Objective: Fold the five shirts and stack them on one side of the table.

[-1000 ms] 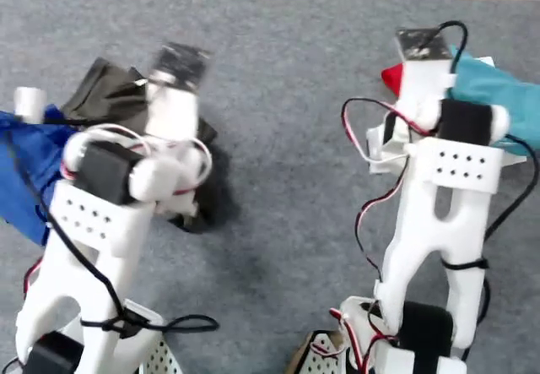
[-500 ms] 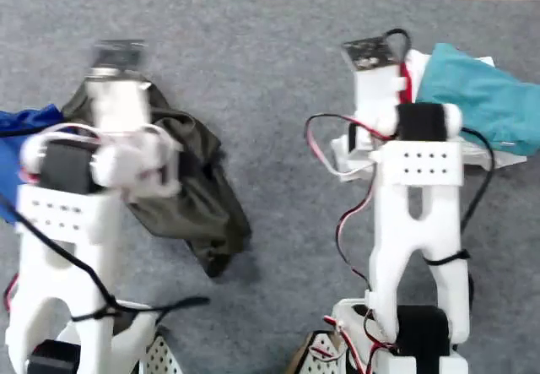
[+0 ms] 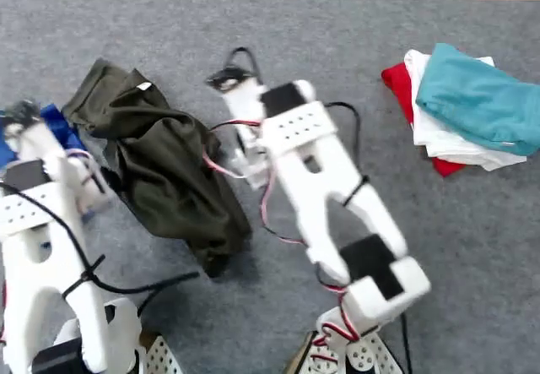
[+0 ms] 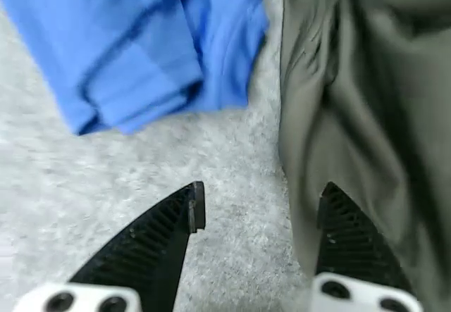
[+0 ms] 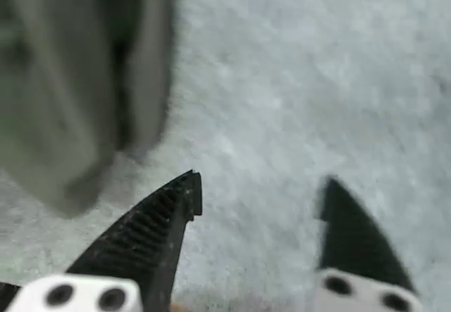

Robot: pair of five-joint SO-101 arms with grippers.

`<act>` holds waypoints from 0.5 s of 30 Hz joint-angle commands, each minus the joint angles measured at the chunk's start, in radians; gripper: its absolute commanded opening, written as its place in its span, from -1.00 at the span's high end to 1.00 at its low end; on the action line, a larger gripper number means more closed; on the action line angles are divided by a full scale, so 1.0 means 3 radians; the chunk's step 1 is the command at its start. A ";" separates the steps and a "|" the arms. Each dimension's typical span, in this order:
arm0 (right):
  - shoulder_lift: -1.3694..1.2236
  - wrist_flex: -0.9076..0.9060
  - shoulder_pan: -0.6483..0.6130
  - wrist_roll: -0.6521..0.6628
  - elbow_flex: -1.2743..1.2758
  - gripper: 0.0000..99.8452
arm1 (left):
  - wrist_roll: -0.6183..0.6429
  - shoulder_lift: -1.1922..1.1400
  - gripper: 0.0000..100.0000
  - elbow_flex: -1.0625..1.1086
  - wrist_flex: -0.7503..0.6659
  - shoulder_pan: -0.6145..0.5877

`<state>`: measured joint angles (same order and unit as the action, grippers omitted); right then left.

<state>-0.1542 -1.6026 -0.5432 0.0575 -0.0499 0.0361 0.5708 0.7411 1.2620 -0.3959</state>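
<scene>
An olive shirt (image 3: 173, 176) lies crumpled on the grey table, left of centre. A blue shirt (image 3: 55, 125) sits bunched at the far left edge. My left gripper (image 4: 262, 203) hovers open over bare table, between the blue shirt (image 4: 141, 44) and the olive shirt (image 4: 352, 86), holding nothing. My right gripper (image 5: 262, 189) is open and empty above the table just beside the olive shirt (image 5: 70, 86). In the high view the right arm (image 3: 287, 125) leans across to the olive shirt's far right edge. A folded stack of red, white and teal shirts (image 3: 468, 104) rests at the far right.
The arm bases and loose cables (image 3: 143, 285) crowd the near edge of the table (image 3: 337, 36). Open grey surface lies between the olive shirt and the folded stack.
My left arm swung left off the olive shirt to the blue one. My right arm swung left from the folded stack to the olive shirt, which now lies uncovered.
</scene>
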 commanded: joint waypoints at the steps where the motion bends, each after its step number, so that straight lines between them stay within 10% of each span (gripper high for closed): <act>1: -0.0243 -0.0077 -0.0284 0.0005 -0.0575 0.30 | 0.0020 0.0049 0.48 0.0312 -0.0307 0.0235; 9: -0.1051 -0.0051 -0.0596 0.0000 -0.1414 0.30 | 0.0005 0.0074 0.98 0.0578 -0.0419 0.0404; 15: -0.1695 -0.0051 -0.0632 -0.0159 -0.2309 0.30 | -0.0005 0.0079 0.96 0.0557 -0.0082 0.0205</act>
<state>-0.6084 -1.6180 -0.7119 0.0437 -0.5900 0.0361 0.5708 0.9145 1.2037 -0.3053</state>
